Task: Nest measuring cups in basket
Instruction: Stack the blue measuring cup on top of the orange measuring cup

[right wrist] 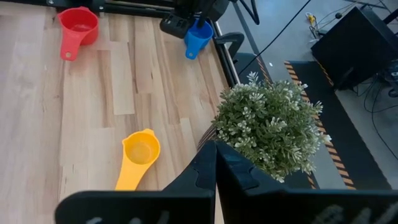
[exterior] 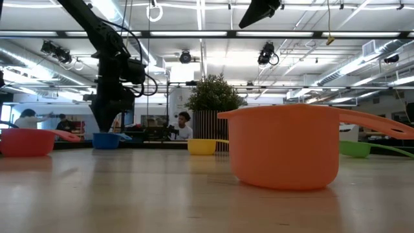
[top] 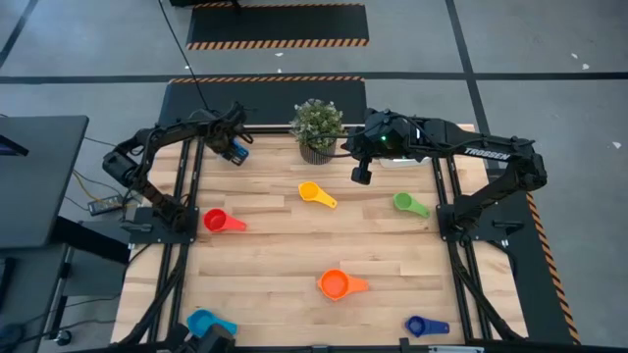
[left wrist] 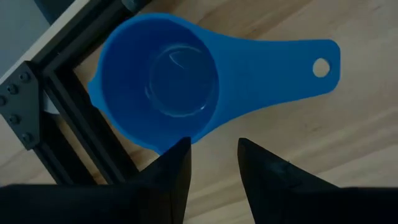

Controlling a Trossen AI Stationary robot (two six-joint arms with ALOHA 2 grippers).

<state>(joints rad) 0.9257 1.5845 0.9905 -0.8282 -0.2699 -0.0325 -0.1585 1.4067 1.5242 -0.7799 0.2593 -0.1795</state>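
Seven measuring cups lie on the desk, all upright, mouths up, well apart from one another. The blue cup [left wrist: 155,78] sits at the far left corner, directly below my left jaws, handle sticking out above the wood. The red cup [top: 216,220] lies at the left edge. The yellow cup [top: 312,192] lies near the far centre. The green cup [top: 404,202] lies to its right. The orange cup [top: 335,284] lies nearer the front. The light blue cup [top: 202,322] and dark blue cup [top: 417,326] lie at the front edge.
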